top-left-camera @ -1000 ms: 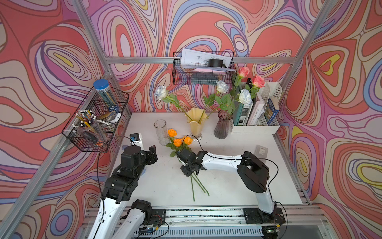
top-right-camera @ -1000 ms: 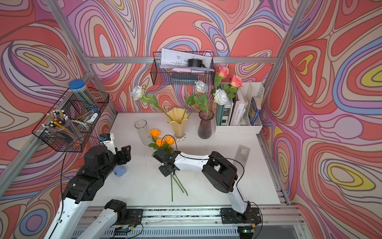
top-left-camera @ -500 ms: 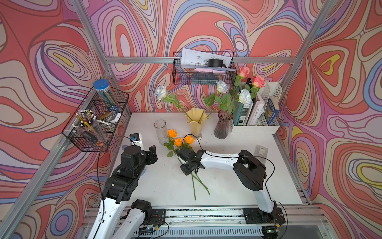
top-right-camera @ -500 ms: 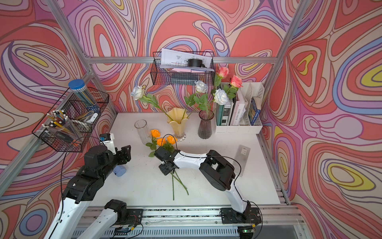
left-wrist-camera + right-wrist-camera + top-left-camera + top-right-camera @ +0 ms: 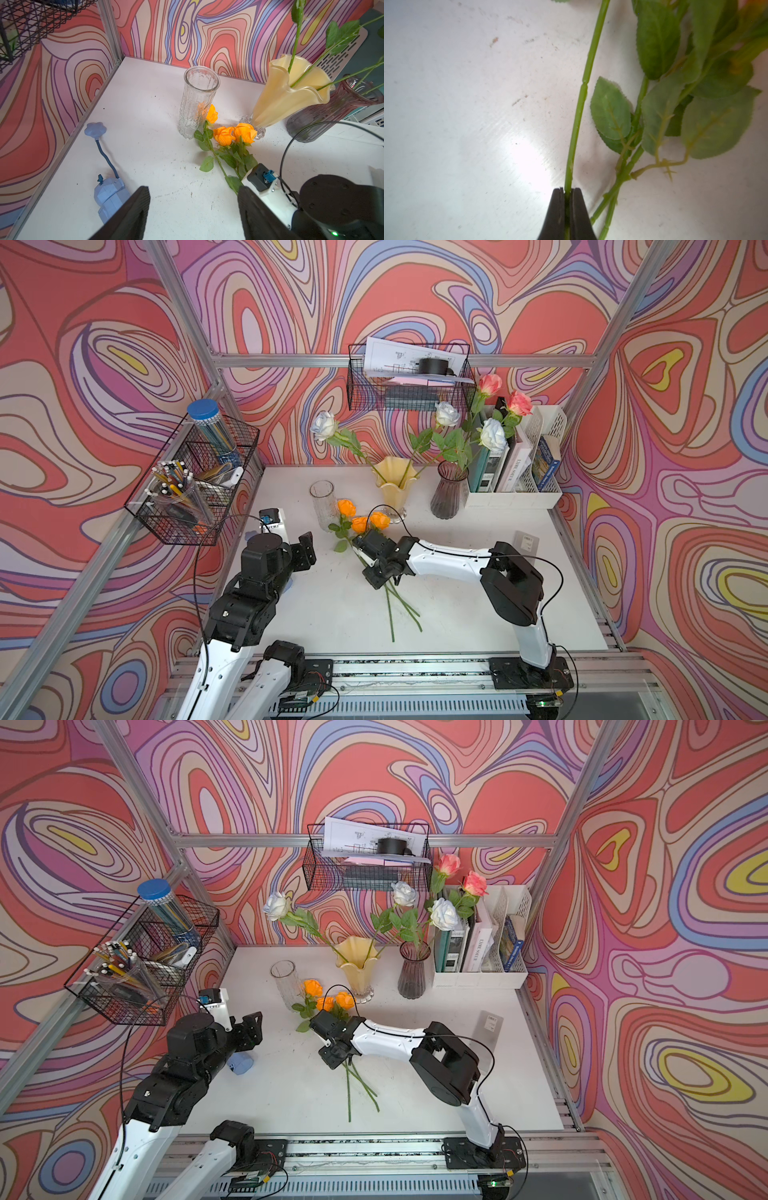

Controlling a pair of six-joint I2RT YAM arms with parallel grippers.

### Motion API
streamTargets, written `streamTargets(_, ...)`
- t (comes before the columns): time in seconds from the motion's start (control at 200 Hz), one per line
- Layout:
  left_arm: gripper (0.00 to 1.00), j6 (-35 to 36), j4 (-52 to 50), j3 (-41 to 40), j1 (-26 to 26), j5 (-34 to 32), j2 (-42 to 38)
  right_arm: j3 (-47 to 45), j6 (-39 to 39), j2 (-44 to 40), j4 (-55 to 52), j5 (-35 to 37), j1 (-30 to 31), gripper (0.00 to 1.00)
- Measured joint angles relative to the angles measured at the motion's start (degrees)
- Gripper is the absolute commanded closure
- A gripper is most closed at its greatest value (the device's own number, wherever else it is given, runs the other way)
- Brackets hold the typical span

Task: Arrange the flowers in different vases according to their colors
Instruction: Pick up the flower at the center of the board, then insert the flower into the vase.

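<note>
Three orange flowers [image 5: 360,523] lie on the white table [image 5: 332,614], their heads near the clear glass vase [image 5: 323,499], which holds nothing. My right gripper [image 5: 566,193] is shut on one orange flower's green stem [image 5: 579,108]; the other two stems lie just beside it. In a top view the right gripper [image 5: 379,572] sits low over the stems at mid-table. The white flowers [image 5: 324,425] stand in the creamy yellow vase [image 5: 392,485], the pink ones [image 5: 519,402] in the purple vase [image 5: 449,489]. My left gripper [image 5: 193,207] hangs open and empty at the left.
A blue flower-shaped toy [image 5: 95,128] on a cord lies with its blue block [image 5: 109,195] near the left wall. A wire basket [image 5: 195,481] of pens hangs left, another [image 5: 409,377] at the back. A white book organizer [image 5: 515,485] stands back right.
My right gripper's jaws have closed onto the orange flower's stem. The left arm has not moved.
</note>
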Motion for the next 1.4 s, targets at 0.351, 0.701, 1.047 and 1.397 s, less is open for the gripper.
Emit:
streamTargets(0.351, 0.28, 0.0, -0.4, 1.0, 0.0, 0.2, -0.2, -0.3, 0.7, -13.3, -8.2, 0.5, 0.2, 1.00)
streamTargets(0.701, 0.27, 0.5, -1.4, 4.5, 0.0, -2.3, -0.3, -7.7, 3.9, -33.7, -13.6, 1.4, 7.2, 1.00)
streamTargets(1.047, 0.28, -1.1, -3.8, 3.8, 0.0, -7.9, -8.4, 2.8, -2.9, -35.4, -7.1, -1.6, 11.6, 1.00)
streamTargets(1.397, 0.28, -1.8, -7.3, -0.2, 0.0, -8.5, -13.3, 46.2, -14.5, -10.2, 8.4, -5.2, 5.1, 1.00)
